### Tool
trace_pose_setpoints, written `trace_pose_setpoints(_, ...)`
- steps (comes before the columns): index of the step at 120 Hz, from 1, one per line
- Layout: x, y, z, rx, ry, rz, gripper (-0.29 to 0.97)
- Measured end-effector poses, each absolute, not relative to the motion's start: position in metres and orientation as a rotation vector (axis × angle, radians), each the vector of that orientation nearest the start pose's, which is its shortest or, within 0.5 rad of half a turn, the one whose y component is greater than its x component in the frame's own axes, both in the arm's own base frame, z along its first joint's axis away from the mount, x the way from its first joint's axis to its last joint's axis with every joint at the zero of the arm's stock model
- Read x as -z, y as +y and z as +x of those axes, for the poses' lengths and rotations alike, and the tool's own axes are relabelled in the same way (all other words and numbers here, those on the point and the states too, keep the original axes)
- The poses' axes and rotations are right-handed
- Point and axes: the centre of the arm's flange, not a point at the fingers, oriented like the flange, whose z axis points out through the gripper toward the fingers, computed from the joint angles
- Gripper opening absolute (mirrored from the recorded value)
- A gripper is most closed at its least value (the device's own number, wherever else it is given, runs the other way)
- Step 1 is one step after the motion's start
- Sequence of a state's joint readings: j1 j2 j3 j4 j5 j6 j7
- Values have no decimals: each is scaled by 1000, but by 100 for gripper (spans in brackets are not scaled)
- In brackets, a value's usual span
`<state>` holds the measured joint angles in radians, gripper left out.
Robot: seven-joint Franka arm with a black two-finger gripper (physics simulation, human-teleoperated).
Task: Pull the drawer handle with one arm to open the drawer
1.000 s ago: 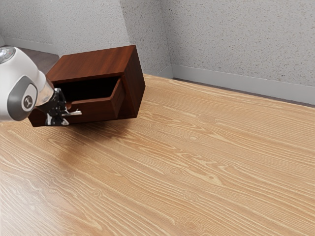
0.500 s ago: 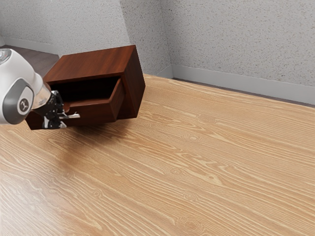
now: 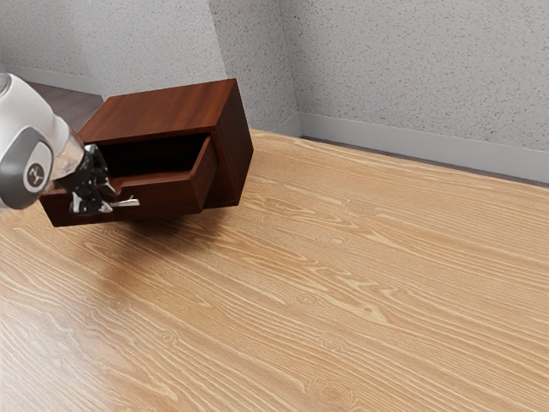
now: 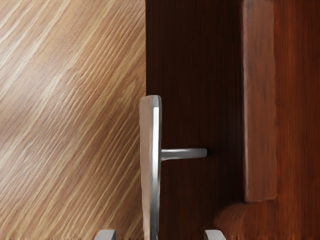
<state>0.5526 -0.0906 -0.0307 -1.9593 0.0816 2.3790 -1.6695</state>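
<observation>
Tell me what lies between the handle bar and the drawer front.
One short silver post, joining the handle bar to the drawer front; around it the gap is bare. The wrist view shows this.

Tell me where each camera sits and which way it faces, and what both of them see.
Exterior view: beside the arm, above the table, looking down across it toward the cabinet and walls; the arm and gripper show at the exterior view's left.
Wrist view: on the hand, facing the drawer front and its handle; two fingertips flank the handle.
Shared: handle, drawer front, table.
</observation>
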Motion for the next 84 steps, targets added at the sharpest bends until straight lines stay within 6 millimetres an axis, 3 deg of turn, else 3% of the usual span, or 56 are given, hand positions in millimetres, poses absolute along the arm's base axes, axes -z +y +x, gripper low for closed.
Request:
trace_pose_setpoints(8,-588,280,498,-714,2474,1360,16)
trace_pose_setpoints(12,-605,278,499,-745,2453,1357,16)
trace_pose_setpoints(22,-709,267,496,-848,2378,1334,19)
trace_pose_setpoints(26,-746,251,493,-847,2353,1347,22)
trace_pose_setpoints(31,-798,216,481,-803,2323,1389,28)
trace_pose_setpoints(35,-824,183,463,-750,2303,1448,34)
trace_pose_setpoints(38,-832,162,449,-694,2298,1498,38)
trace_pose_setpoints(42,-826,152,437,-598,2330,1552,42)
trace_pose_setpoints(56,-742,130,441,-222,2464,1756,53)
trace_pose_setpoints(63,-708,129,443,-98,2511,1806,57)
trace_pose_setpoints(71,-689,137,442,-16,2551,1813,60)
trace_pose_setpoints(84,-677,134,440,49,2561,1846,63)
